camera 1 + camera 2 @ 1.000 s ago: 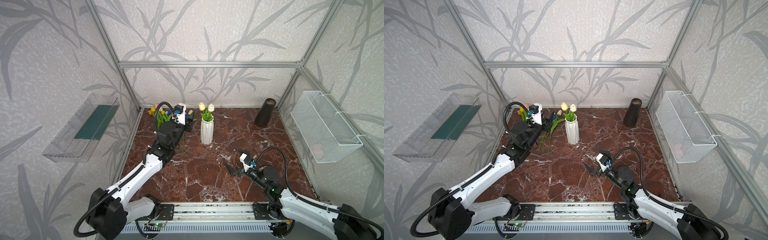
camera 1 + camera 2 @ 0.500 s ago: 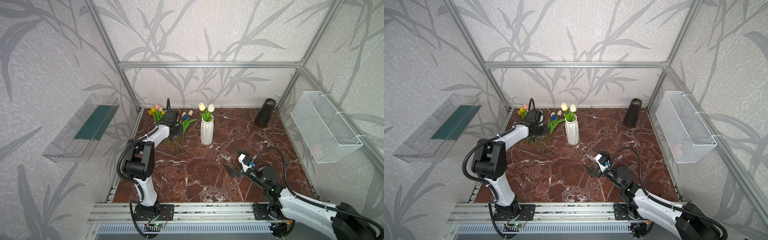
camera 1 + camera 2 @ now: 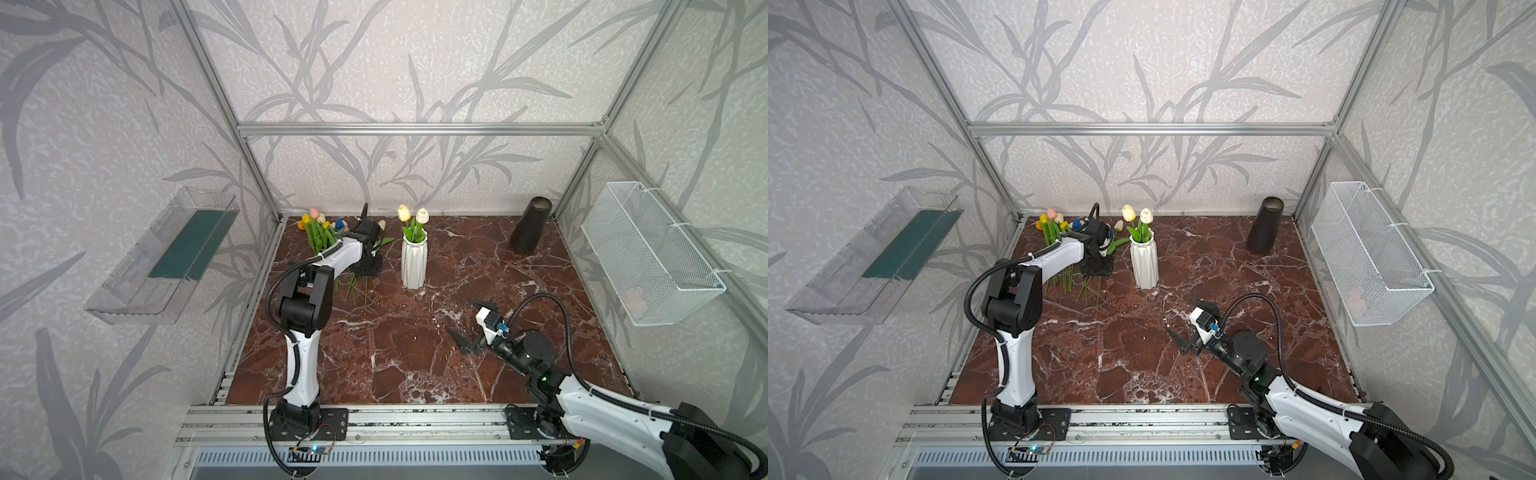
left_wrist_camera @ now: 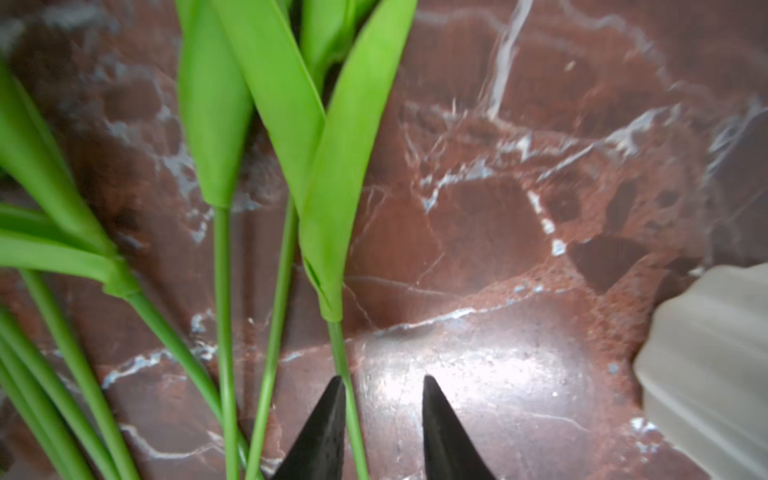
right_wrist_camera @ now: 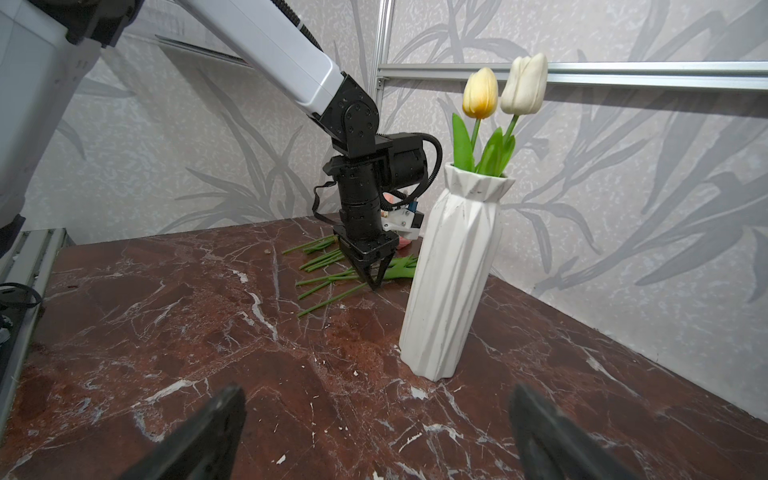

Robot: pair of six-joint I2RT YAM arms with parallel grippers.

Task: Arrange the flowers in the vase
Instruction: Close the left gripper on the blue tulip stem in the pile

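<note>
Over flowers (image 4: 345,166), left end effector (image 4: 384,380) downturned

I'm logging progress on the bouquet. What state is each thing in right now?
white vase: upright, two tulips standing in it
loose flowers: lying on the table, outside the vase
left gripper: fingers apart astride one stem, not clamped
right gripper: open, empty, above the table
dark container: upright, no flowers in it

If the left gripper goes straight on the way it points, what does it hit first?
Likely the table. The left gripper points straight down, tips at or nearly on the marble. One stem lies between the open jaws, against one finger. Exact height is unclear.
</note>
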